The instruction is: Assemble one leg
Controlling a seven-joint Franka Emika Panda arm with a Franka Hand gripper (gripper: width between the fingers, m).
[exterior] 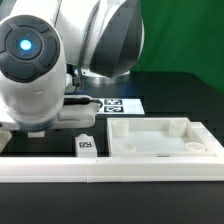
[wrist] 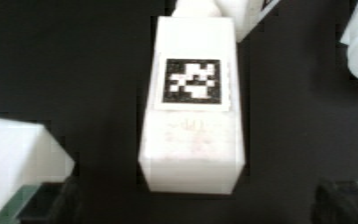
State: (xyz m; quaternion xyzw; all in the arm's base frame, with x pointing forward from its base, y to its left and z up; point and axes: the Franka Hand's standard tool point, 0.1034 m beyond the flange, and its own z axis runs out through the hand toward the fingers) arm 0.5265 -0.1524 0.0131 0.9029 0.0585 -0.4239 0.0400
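Leg [wrist: 194,110] lies on the table [wrist: 69,70] between fingers of the parted claw [wrist: 190,203].

The leg [wrist: 194,120] is a long white plastic block lying flat on the black desk. One broad face is turned up, carrying a square black-and-white tag on its upper half; the remainder is plain white.

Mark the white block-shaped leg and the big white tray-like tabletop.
White plastic block-shaped leg [wrist: 194,140]: wrist view, bare face beside its tag.
Large white square tray-like tabletop [exterior: 160,152]: exterior view, front wall.
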